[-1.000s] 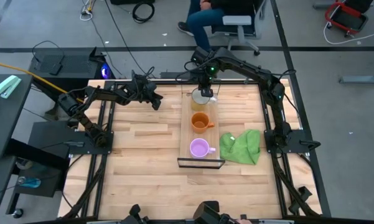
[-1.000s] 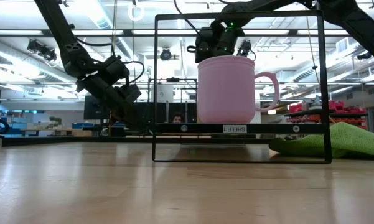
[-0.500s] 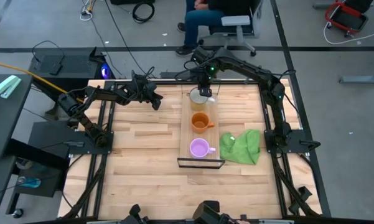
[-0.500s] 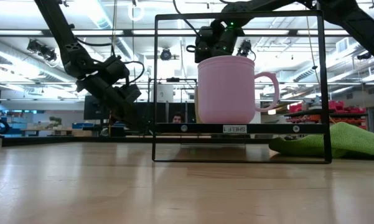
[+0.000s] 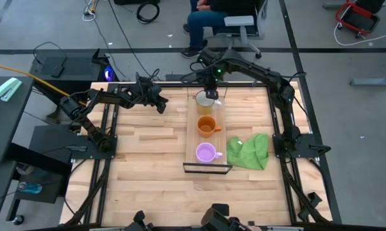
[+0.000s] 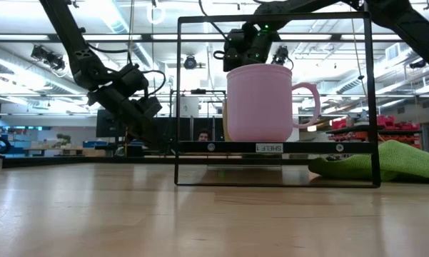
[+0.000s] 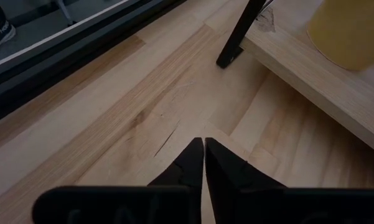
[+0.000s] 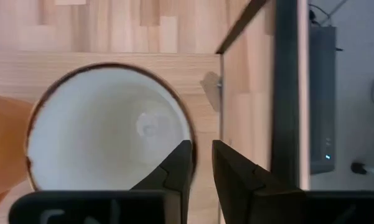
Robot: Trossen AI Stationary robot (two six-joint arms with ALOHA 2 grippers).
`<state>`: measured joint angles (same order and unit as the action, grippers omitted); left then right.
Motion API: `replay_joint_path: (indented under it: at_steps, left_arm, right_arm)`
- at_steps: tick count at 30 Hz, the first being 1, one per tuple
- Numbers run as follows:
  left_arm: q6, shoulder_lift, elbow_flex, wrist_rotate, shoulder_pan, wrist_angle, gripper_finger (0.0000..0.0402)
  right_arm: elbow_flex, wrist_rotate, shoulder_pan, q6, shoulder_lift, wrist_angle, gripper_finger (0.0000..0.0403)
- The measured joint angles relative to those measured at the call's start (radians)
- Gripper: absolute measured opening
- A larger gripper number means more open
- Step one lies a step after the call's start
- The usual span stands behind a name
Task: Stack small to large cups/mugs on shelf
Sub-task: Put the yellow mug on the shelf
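Right gripper (image 5: 210, 94) hangs over the far end of the long light-wood shelf plank (image 5: 193, 138), directly above the larger pale yellow-cream mug with the white inside (image 5: 205, 101). Its fingers (image 8: 177, 163) are parted a little, one on each side of the mug's rim, and whether they touch the rim cannot be told. That mug stands at the shelf's far end, the end away from the thin black metal frame (image 5: 207, 169). Next along the shelf toward the frame sits the mid-size orange handled mug (image 5: 207, 126), and nearest the frame stands the small light-purple handled mug (image 5: 206, 153), all three upright on the plank in one row. A crumpled green cloth (image 5: 248, 151) lies on the wooden desk (image 5: 141, 154) just beside the shelf, level with the purple mug. Left gripper (image 5: 160, 103) waits low over the desk, well apart from the shelf on its other side, with its fingers (image 7: 193, 163) pressed together on nothing.
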<state>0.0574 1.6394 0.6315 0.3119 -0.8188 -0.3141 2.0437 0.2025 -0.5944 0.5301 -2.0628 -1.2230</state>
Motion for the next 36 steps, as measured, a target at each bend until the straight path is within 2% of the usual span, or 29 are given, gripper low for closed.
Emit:
replay_joint_path:
  at_steps: [5,15,22,25,29,32,36]
  left_arm:
    - [0.000,0.000,0.000,0.000,0.000,0.000,0.0018]
    - [0.010,0.000,0.000,0.000,0.004,-0.013,0.0020]
    - [0.028,0.000,0.000,0.001,0.052,-0.069,0.0017]
    - [0.028,0.000,0.000,0.001,0.084,-0.102,0.0012]
    - [0.027,0.000,0.000,0.002,0.115,-0.134,0.0010]
    - [0.029,0.000,0.000,0.002,0.133,-0.150,0.0015]
    - [0.045,0.000,0.000,0.021,0.161,-0.184,0.0021]
  right_arm:
    - [0.000,-0.049,-0.007,-0.007,0.017,-0.002,0.0071]
    - [0.001,-0.060,-0.012,-0.072,0.148,-0.038,0.0071]
    - [-0.056,-0.040,-0.002,-0.307,0.262,-0.056,0.0070]
    - [-0.160,-0.051,0.021,-0.346,0.334,-0.047,0.0057]
    - [-0.399,-0.123,0.067,-0.414,0.473,0.061,0.0015]
    - [-0.618,-0.189,0.114,-0.501,0.601,0.221,0.0008]
    - [-0.897,-0.278,0.194,-0.593,0.750,0.532,0.0005]
